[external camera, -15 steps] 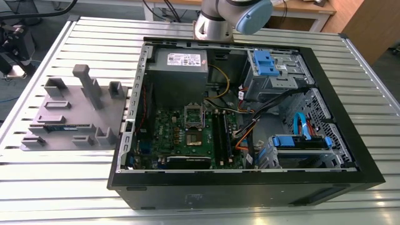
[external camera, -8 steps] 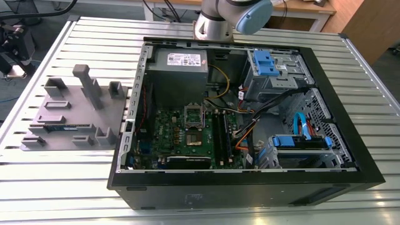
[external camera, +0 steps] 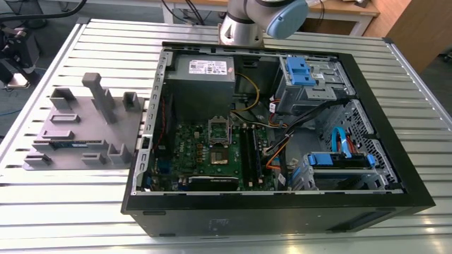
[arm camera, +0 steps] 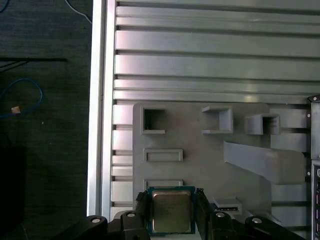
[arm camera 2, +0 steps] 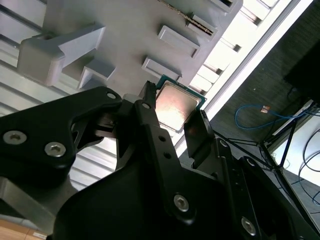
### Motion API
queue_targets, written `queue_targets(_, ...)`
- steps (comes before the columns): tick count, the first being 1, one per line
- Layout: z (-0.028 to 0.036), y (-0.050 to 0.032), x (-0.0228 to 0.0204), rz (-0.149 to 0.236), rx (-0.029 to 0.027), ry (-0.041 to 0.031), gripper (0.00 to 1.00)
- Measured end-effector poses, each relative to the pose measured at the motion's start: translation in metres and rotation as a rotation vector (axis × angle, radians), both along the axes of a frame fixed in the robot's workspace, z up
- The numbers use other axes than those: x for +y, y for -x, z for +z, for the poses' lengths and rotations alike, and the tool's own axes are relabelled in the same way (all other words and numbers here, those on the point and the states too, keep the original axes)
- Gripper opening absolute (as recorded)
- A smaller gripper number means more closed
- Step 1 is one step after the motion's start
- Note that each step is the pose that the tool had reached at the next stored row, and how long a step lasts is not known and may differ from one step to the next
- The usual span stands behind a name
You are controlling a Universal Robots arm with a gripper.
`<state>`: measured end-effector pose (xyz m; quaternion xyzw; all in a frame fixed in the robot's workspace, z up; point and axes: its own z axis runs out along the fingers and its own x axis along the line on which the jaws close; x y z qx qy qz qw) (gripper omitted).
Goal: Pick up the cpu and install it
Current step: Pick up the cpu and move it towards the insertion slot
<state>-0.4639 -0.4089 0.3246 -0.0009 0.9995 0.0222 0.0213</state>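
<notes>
The cpu [arm camera: 171,210], a small square chip with a shiny metal top and a green rim, sits between the two black fingers of my gripper [arm camera: 171,214], which is shut on its opposite edges. It hangs well above the grey tray [arm camera: 200,157], near the tray's edge by a shallow rectangular pocket. In the second wrist view the same cpu [arm camera 2: 176,104] is clamped by the gripper [arm camera 2: 173,120], with the tray [arm camera 2: 130,35] behind it. In the exterior view the tray [external camera: 78,124] lies on the slatted table at the exterior view's left of the open computer case [external camera: 282,132].
Inside the case lies a green motherboard [external camera: 211,159] with an opened socket frame [external camera: 219,128], cables and blue drive brackets [external camera: 300,71]. The tray carries raised blocks, a tall post [external camera: 99,95] and a green memory stick [external camera: 71,143]. The arm [external camera: 261,21] stands behind the case.
</notes>
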Motion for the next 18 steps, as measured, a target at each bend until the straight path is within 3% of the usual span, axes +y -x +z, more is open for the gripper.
queue_targets(4,0.0071,0.0000,0.0000,0.000,-0.0005,-0.0003,0.47)
queue_targets(13,0.0304,0.0000,0.0000,0.000,-0.0006,-0.0004,0.47)
queue_targets(18,0.0308,0.0000,0.0000,0.000,-0.0006,-0.0006,0.47)
